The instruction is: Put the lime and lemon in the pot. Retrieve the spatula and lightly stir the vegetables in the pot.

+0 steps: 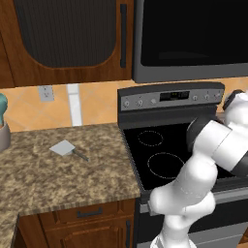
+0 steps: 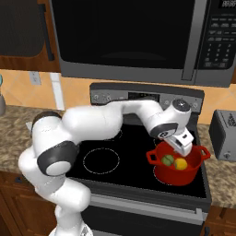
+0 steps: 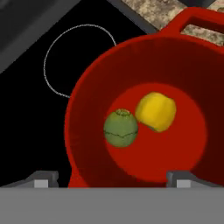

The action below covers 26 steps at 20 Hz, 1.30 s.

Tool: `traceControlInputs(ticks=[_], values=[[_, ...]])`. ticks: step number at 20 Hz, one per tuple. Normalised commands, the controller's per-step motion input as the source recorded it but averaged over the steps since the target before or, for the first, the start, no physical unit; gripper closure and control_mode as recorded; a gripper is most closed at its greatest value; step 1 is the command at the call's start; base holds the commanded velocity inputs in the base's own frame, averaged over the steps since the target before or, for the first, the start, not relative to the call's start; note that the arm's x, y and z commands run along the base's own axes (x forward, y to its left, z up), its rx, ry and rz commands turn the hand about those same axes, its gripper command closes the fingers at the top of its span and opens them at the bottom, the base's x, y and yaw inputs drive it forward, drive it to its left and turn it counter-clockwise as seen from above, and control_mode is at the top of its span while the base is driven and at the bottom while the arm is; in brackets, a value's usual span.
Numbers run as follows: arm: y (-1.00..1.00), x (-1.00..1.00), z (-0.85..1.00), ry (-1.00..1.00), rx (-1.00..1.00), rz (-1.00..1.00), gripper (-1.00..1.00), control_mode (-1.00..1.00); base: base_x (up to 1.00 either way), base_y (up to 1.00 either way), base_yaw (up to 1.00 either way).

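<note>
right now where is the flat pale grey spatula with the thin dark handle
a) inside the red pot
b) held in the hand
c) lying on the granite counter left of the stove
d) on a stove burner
c, the flat pale grey spatula lies on the speckled granite counter left of the black stove, while the squat red pot holds just the small green lime and the yellow lemon.

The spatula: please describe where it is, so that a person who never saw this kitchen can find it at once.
Look at the speckled brown counter left of the black stove. The spatula lies flat near its middle, away from the wall. It has a pale grey square blade on a thin dark handle, with nothing beside it.
</note>
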Motion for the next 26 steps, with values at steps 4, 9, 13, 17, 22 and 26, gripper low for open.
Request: traceControlInputs(ticks=[4, 9, 13, 17, 22, 26], values=[[1.0, -0.66, 0.66, 0.01, -0.05, 0.08, -1.0, -1.0, 0.0, 0.0, 0.0], [1.0, -0.37, 0.53, 0.14, -0.07, 0.06, -1.0, -1.0, 0.0, 0.0, 0.0], [1.0, -0.13, 0.15, 0.24, -0.09, 0.11, -1.0, -1.0, 0.0, 0.0, 0.0], [1.0, -0.02, 0.0, 0.3, -0.08, 0.22, -1.0, -1.0, 0.0, 0.0, 0.0], [1.0, 0.0, -0.01, 0.3, -0.06, 0.4, -1.0, -1.0, 0.0, 0.0, 0.0], [1.0, 0.0, -0.04, 0.21, -0.04, 0.62, -1.0, -1.0, 0.0, 0.0, 0.0]])
